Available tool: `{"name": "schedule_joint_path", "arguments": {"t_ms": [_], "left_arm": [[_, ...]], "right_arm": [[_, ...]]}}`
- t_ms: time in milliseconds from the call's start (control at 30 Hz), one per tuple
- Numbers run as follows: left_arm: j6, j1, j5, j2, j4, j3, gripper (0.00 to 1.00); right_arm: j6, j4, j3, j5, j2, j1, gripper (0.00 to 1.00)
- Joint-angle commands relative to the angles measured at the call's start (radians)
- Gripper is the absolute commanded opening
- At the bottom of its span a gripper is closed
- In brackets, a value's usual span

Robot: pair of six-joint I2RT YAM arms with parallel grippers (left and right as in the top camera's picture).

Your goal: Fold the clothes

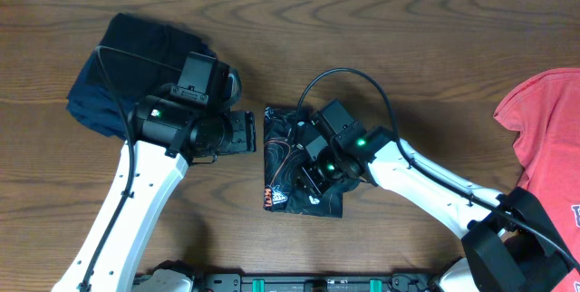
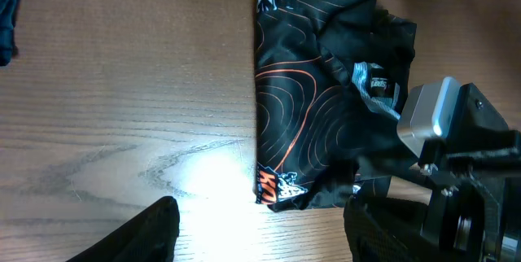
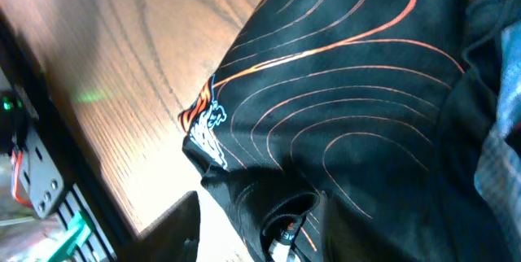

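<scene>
Your left gripper (image 1: 249, 133) pointing down, fingers (image 2: 138, 233) spread empty, folded black jersey (image 1: 283, 160) just ahead of their tips, your right gripper (image 1: 310, 181) tilted down onto it, whether it grips you cannot tell

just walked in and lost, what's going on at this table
Two robot arms are folding clothes. A black jersey lies folded small in the middle. The right arm has its jaws at the jersey's edge with cloth between them; clamped or not is unclear. The left arm holds open jaws beside it. A red T-shirt waits at the right, a dark garment at the far left.
</scene>
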Motion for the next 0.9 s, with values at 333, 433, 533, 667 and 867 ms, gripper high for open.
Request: {"name": "schedule_joint_path", "arguments": {"t_ms": [333, 433, 533, 667, 867], "left_arm": [[0.014, 0.004, -0.013, -0.006, 0.0, 0.016, 0.67], [0.014, 0.004, -0.013, -0.006, 0.0, 0.016, 0.67], [0.014, 0.004, -0.013, -0.006, 0.0, 0.016, 0.67], [0.014, 0.004, -0.013, -0.006, 0.008, 0.016, 0.68], [0.013, 0.004, -0.013, -0.006, 0.011, 0.016, 0.68]], "right_arm": [[0.016, -0.219, 0.004, 0.184, -0.012, -0.002, 0.01], [0.017, -0.257, 0.004, 0.204, -0.012, -0.002, 0.01], [0.052, -0.312, 0.004, 0.288, -0.012, -0.008, 0.01], [0.051, -0.316, 0.004, 0.268, -0.012, -0.005, 0.02], [0.108, -0.287, -0.016, 0.312, -0.012, 0.001, 0.06]]}}
